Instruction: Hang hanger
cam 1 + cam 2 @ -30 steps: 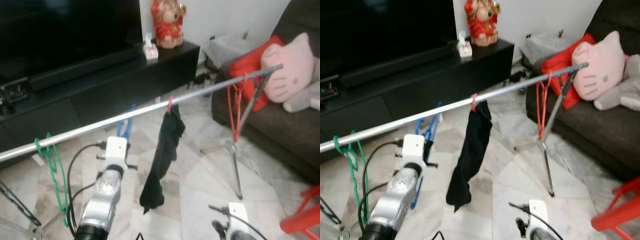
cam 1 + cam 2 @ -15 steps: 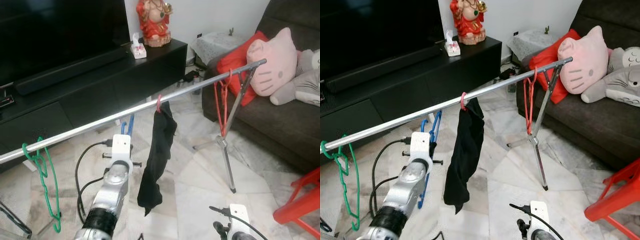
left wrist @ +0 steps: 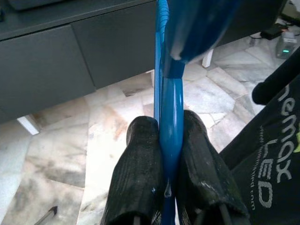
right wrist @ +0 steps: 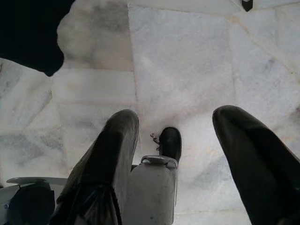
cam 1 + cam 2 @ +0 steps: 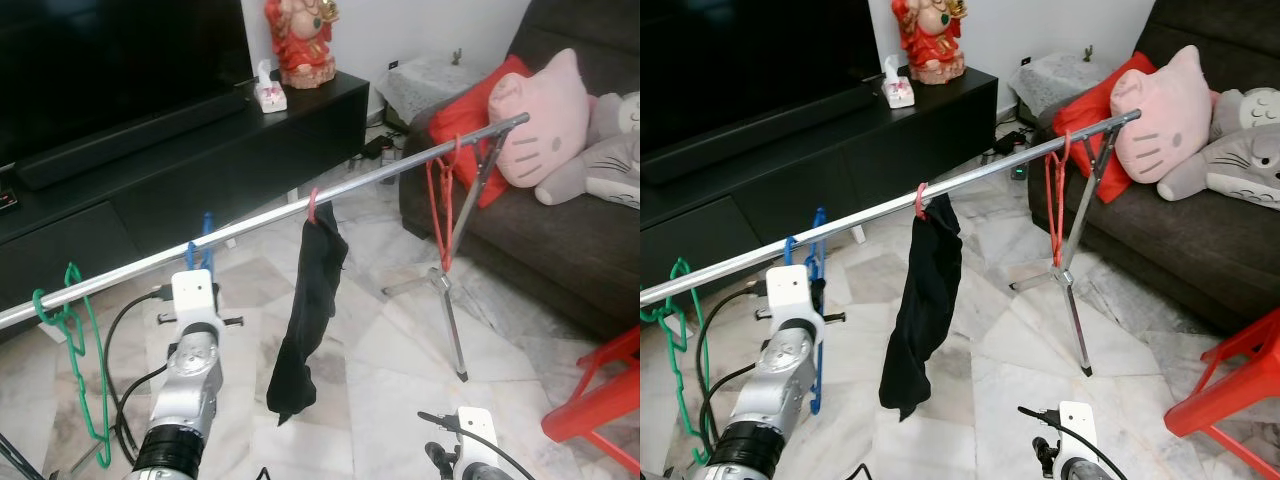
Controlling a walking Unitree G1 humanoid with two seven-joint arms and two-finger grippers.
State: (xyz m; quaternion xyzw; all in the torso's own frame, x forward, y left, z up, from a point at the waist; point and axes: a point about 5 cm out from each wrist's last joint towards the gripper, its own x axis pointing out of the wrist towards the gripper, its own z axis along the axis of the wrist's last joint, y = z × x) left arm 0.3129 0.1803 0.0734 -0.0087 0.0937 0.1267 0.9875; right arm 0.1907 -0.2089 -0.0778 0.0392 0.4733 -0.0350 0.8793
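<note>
My left gripper (image 3: 168, 123) is shut on a blue plastic hanger (image 3: 168, 93) and holds it upright, just left of the black garment (image 5: 310, 300). In the eye views the blue hanger's hook (image 5: 207, 245) reaches the silver rail (image 5: 400, 170); I cannot tell if it rests over it. The black garment hangs from a pink hook mid-rail. A green hanger (image 5: 75, 330) hangs at the rail's left end and a red hanger (image 5: 440, 210) near its right end. My right gripper (image 4: 180, 117) is open, low over the marble floor, with nothing between its fingers.
The rack's tripod leg (image 5: 450, 320) stands to the right on the marble floor. A black TV stand (image 5: 200, 150) runs behind the rail. A dark sofa (image 5: 560, 250) with plush toys is at the right, and a red stool (image 5: 600, 400) sits at the lower right.
The camera has shifted. My left arm has moved the blue hanger only a little.
</note>
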